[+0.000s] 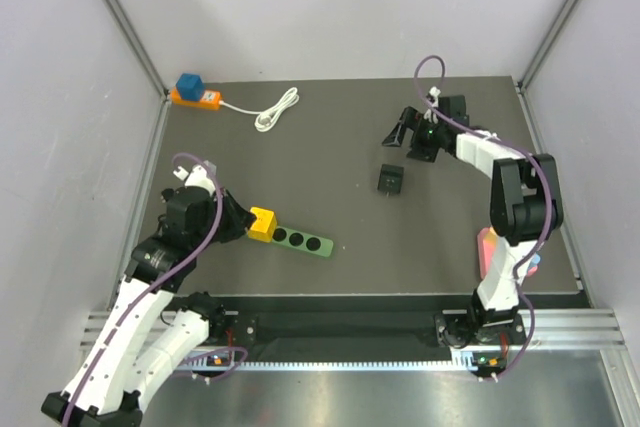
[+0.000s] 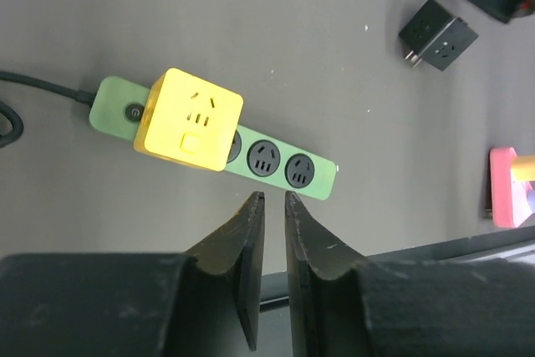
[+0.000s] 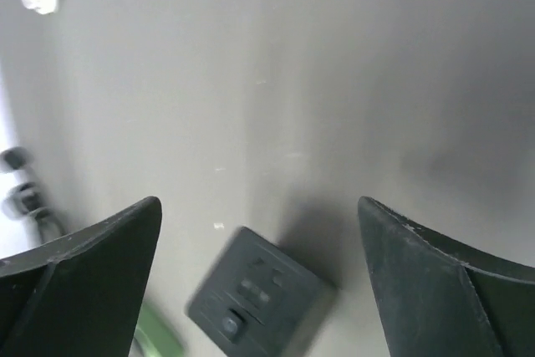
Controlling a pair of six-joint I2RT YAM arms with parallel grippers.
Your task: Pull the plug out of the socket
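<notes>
Left wrist view shows the green power strip (image 2: pixel 112 109) lying flat on the table, with a yellow cube plug (image 2: pixel 193 119) seated in its end socket next to the switch. The other three sockets are bare. A black cube plug (image 1: pixel 390 179) lies loose on the table, well apart from the strip on the side of its free end.

We find the left gripper (image 2: pixel 273 198) well above the table, near the strip's yellow-cube end. Its fingers are nearly together with only a narrow slit between them, and they grip nothing. The right gripper (image 3: pixel 259 202) hangs over the black cube, far from the strip, with its fingers spread wide and empty.

Risks, in our judgement:
- If the yellow cube is to come out, nothing pins the strip, so a pull could lift or drag the strip with it.
- The left fingers are too close together to straddle the cube, and advancing as they stand would shove the strip aside.
- A skewed pull could jam the pins.
</notes>
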